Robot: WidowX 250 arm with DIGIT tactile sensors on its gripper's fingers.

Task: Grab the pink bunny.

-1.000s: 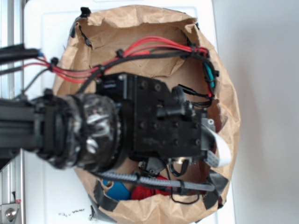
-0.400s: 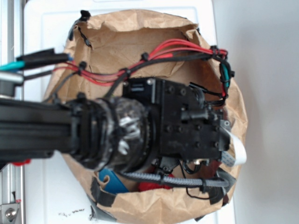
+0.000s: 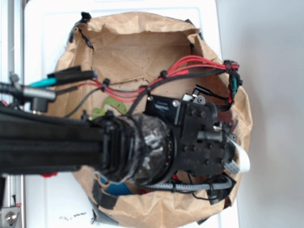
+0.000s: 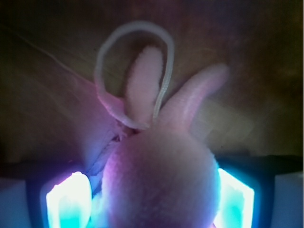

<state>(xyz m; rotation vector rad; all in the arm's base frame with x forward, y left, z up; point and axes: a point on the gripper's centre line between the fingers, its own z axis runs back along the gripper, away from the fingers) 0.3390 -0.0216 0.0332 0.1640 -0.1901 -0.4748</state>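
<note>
The pink bunny (image 4: 159, 183) fills the lower middle of the wrist view, with both ears (image 4: 145, 80) pointing up and its thin white loop (image 4: 135, 28) lying on brown paper. My gripper (image 4: 152, 202) is low over it, with the body between the two lit fingers (image 4: 69, 202). The right finger touches the plush and a narrow gap shows at the left one. The jaws stand open around it. In the exterior view the bunny is hidden under the black wrist housing (image 3: 199, 142).
A brown paper-lined basin (image 3: 142, 42) with black-taped rim surrounds the gripper on a white table (image 3: 47, 28). A green plush piece (image 3: 114, 105) peeks out left of the wrist, and a blue object (image 3: 116, 189) lies by the near rim. Red and black cables (image 3: 190, 64) arch overhead.
The arm has reached further right and toward the near rim of the basin, baring more paper at the far side and the green plush.
</note>
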